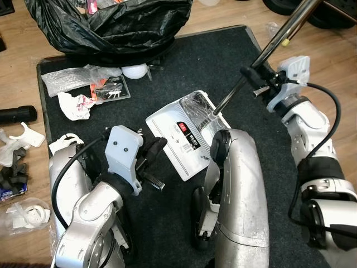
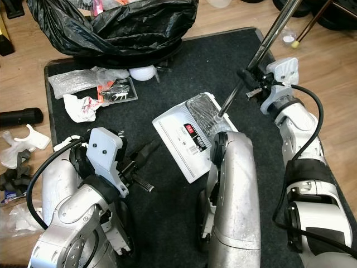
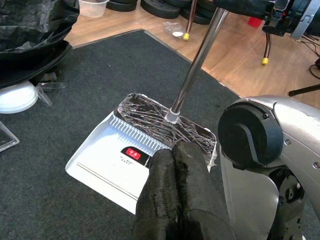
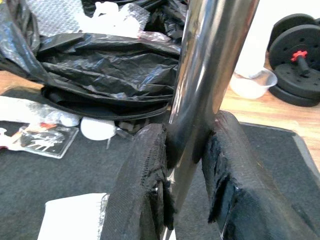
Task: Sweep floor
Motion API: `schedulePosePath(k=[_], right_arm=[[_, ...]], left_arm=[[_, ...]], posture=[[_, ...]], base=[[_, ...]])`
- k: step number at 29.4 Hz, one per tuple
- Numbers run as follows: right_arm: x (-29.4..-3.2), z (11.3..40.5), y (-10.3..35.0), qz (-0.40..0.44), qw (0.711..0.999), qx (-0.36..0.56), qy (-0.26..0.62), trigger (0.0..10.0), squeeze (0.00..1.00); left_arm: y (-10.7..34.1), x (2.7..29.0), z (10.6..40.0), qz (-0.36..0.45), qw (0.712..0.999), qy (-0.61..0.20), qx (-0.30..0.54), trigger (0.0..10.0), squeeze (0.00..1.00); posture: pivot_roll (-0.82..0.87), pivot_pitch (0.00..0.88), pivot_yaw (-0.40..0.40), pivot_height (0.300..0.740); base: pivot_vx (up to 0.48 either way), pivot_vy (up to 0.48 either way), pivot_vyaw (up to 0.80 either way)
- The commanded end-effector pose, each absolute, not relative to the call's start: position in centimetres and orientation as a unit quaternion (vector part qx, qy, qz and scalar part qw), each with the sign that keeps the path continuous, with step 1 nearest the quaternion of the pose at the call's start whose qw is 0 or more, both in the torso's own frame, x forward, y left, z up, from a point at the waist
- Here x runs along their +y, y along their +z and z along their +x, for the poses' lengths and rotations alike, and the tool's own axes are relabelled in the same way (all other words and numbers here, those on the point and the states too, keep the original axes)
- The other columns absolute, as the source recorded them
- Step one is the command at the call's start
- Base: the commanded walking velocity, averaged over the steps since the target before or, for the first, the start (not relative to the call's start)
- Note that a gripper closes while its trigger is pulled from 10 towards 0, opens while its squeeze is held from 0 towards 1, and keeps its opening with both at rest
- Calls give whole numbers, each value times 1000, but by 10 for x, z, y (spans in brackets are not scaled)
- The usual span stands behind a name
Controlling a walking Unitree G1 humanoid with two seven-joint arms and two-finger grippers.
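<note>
We see the right gripper clamped on the handle of the white dustpan mid-mat, while the left gripper, fingers together, hovers beside the pan.

- The left gripper, fingers pressed together, hovers over a white dustpan.
- A metal handle meets the dustpan.
- Dark mat underneath.

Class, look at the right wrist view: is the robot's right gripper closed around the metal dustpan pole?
Yes: the right gripper has its two black fingers pressed against either side of the shiny metal dustpan pole.
</note>
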State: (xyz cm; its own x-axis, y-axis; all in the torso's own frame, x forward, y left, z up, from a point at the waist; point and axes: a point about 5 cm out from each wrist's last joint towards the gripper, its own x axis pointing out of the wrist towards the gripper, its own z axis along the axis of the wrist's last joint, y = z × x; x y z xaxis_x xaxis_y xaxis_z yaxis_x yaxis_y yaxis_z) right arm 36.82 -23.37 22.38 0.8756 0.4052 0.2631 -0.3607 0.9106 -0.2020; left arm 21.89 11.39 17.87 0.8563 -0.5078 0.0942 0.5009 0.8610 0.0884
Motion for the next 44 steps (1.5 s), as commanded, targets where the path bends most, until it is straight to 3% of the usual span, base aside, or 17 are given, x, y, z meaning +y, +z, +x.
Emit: schedulePosePath(k=[1,2,7,8,9,10,22,24,44], right_arm=[[-246,365,220,-83,970,-135,187,0,0],[-244,365,217,-94,967,-124,202,10000,1000],[-245,367,219,-95,968,-124,198,10000,1000],[-246,368,221,-92,968,-126,197,10000,400],[-246,368,221,-92,968,-126,197,10000,400],[-246,369,224,-93,967,-131,197,10000,0],[-234,379,238,-105,958,-141,225,10000,0],[-229,382,239,-106,957,-135,233,0,0],[-235,374,216,-85,966,-127,210,0,0]], left_arm=[[174,115,216,29,967,-250,-49,10000,0],[174,115,216,30,967,-250,-49,10000,0],[175,115,216,31,967,-250,-49,10000,0],[175,115,216,31,967,-250,-49,10000,0],[175,115,216,31,967,-250,-49,10000,0],[175,115,216,31,966,-250,-49,10000,0],[175,116,215,32,966,-250,-49,10000,0],[175,116,214,33,966,-250,-48,10000,0],[175,116,213,32,967,-249,-46,10000,0]], posture=[[-93,352,-125,330],[-93,352,-125,330],[-90,353,-124,330],[-90,353,-124,330],[-90,353,-124,330],[-88,354,-123,330],[-81,357,-120,330],[-75,360,-125,330],[-83,362,-123,330]], base=[[0,0,0],[0,0,0],[0,0,0],[0,0,0],[0,0,0],[0,0,0],[0,0,0],[0,0,0],[0,0,0]])
